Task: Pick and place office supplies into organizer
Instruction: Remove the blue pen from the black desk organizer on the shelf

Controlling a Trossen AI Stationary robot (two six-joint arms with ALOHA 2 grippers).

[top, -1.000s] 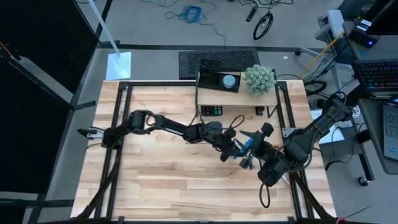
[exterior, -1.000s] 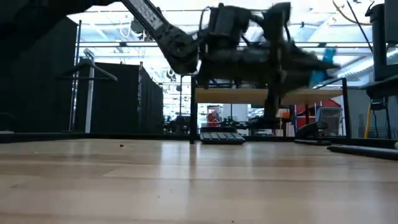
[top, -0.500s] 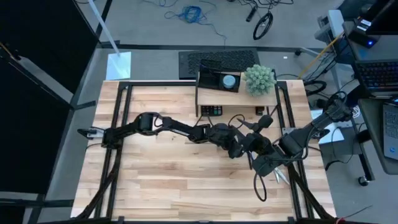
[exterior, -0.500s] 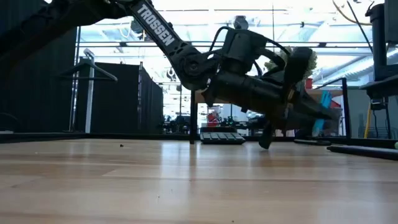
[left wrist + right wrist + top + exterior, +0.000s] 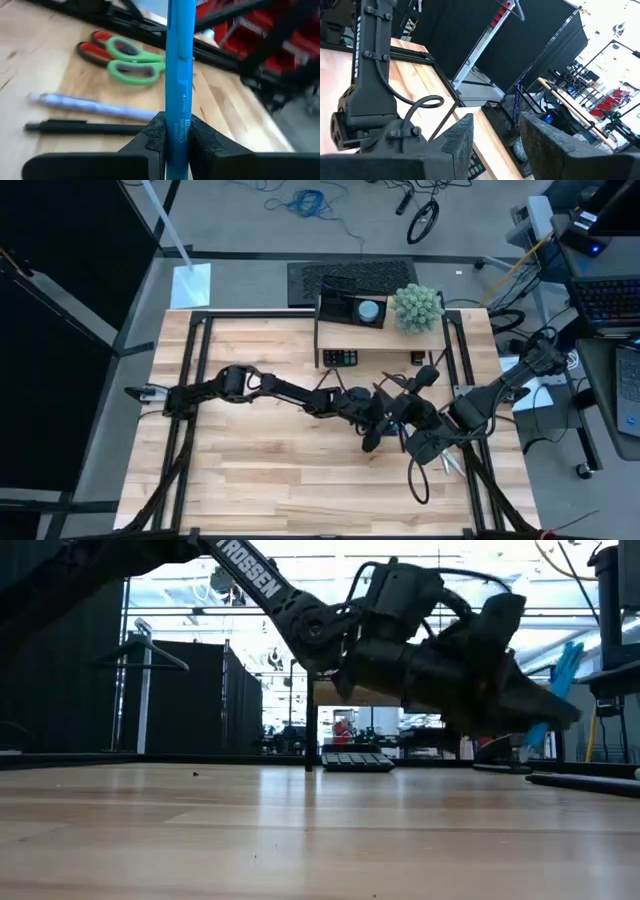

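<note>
Between left end effector (image 5: 177, 137) fingers, blue pen (image 5: 179, 60) clamped upright, right end effector (image 5: 495, 135) apart.

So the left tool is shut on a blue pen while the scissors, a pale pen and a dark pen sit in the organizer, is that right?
Not quite. The left tool is shut on the blue pen, but the scissors, pale pen and dark pen lie on the bare table, not in an organizer, as the left wrist view shows.

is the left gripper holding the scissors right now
No, the left gripper is shut on a blue pen, while the scissors lie on the table.
</note>
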